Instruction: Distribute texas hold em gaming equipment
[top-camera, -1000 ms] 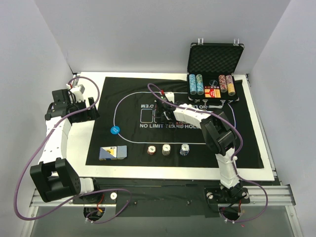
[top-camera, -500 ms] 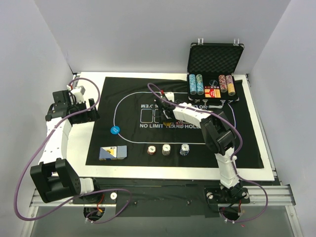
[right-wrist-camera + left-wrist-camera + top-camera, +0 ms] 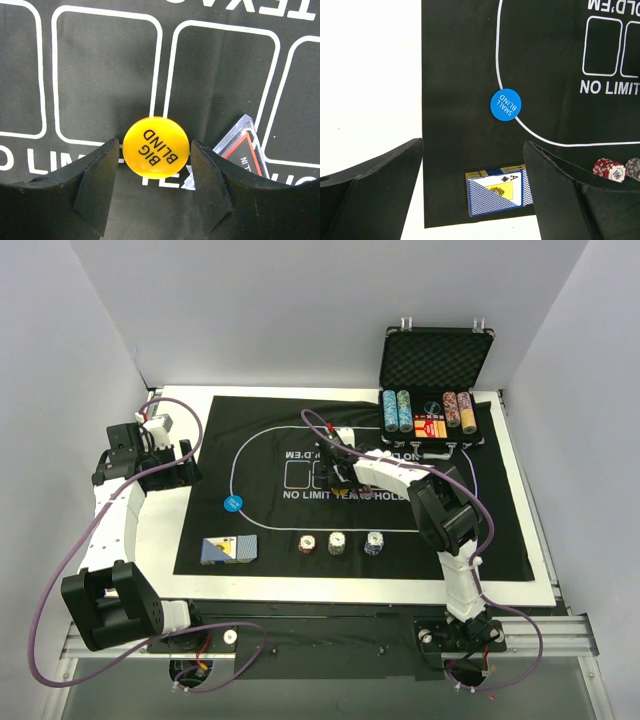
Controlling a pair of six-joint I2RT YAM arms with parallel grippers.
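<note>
My right gripper (image 3: pixel 332 456) (image 3: pixel 155 150) is over the middle of the black mat (image 3: pixel 270 425), its fingers closed against both sides of a yellow "BIG BLIND" disc (image 3: pixel 156 147). A clear box with a red and black label (image 3: pixel 240 150) lies just right of it. My left gripper (image 3: pixel 168 464) (image 3: pixel 473 145) is open and empty, high over the mat's left edge. Below it lie a blue "SMALL BLIND" disc (image 3: pixel 505 104) (image 3: pixel 232 504) and a blue-backed card deck (image 3: pixel 496 191) (image 3: pixel 229 550). Three small chip stacks (image 3: pixel 337 541) stand along the mat's near side.
The open black case (image 3: pixel 436 358) stands at the back right, with rows of chips (image 3: pixel 397 410) and a card box inside. White table (image 3: pixel 160 530) shows left of the mat. The right arm stretches across the mat's right half.
My right gripper has shifted slightly to the right over the mat's centre. The left arm has barely moved.
</note>
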